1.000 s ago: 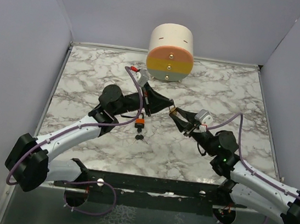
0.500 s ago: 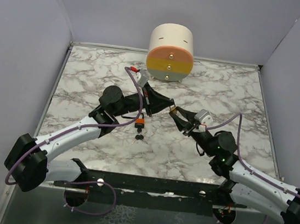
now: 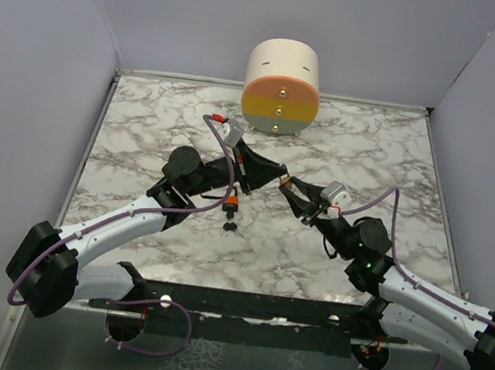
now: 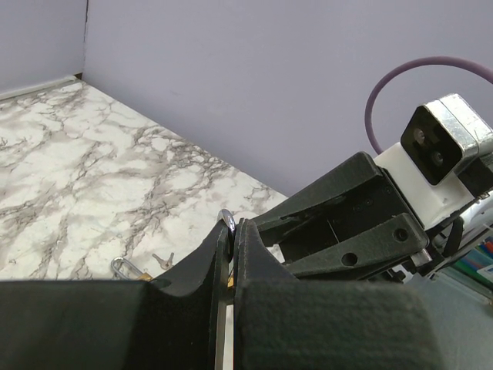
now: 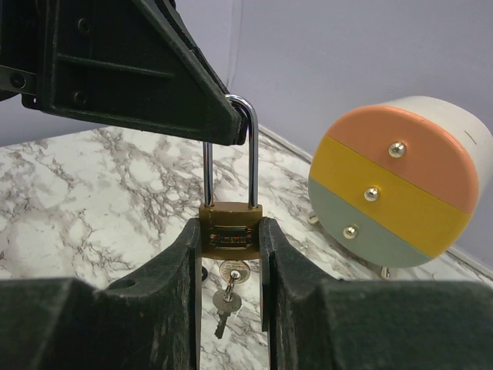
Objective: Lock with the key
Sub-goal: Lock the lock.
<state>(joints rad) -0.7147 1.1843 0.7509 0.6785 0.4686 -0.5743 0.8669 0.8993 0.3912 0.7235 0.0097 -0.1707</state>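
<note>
A brass padlock (image 5: 230,235) with a steel shackle (image 5: 252,154) hangs in the air between the two grippers over the table's middle (image 3: 282,181). My right gripper (image 5: 230,225) is shut on the padlock's body from both sides. My left gripper (image 4: 233,229) is shut on the top of the shackle (image 4: 226,219). A key (image 5: 233,271) sits in the keyhole under the body, and a second key (image 5: 223,306) dangles from it on a ring. In the top view the left gripper (image 3: 270,172) and right gripper (image 3: 288,189) meet tip to tip.
A round drawer unit (image 3: 281,87) with orange, yellow and grey fronts stands at the back centre, and also shows in the right wrist view (image 5: 393,193). A second padlock with an orange body (image 3: 229,204) and loose keys (image 3: 231,228) lie on the marble table (image 3: 146,126) under the left arm.
The left arm's elbow has shifted slightly toward the near edge. Both grippers keep the padlock in the same place.
</note>
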